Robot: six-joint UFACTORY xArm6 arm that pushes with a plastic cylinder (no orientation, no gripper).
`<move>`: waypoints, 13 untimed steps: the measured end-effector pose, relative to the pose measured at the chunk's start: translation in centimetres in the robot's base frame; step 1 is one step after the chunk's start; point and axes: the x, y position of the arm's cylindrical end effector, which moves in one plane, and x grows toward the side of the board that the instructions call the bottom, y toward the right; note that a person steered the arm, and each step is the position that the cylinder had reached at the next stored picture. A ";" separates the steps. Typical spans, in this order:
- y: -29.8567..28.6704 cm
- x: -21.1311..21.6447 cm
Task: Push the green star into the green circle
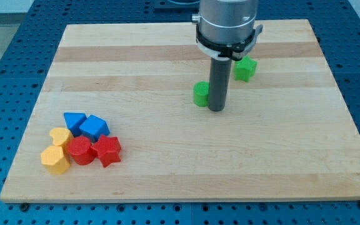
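My tip [216,110] rests on the wooden board [167,181] near the middle of the view. A green circle block [200,94] sits just to the view's left of the rod, touching it or nearly so, and is partly hidden by it. A green star block [244,69] lies up and to the view's right of the rod, a short gap away from the tip, partly under the arm's grey collar [226,28]. The two green blocks are apart, with the rod between them.
A cluster of blocks sits at the view's lower left: a blue triangle-like block [74,120], a blue block [94,127], a yellow heart [60,136], a yellow block [55,159], a red circle [80,150] and a red star [108,150].
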 end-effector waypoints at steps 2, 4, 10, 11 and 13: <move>5.7 -3.0; 12.6 -6.1; 6.1 -10.9; 6.1 -10.6; 6.1 -10.4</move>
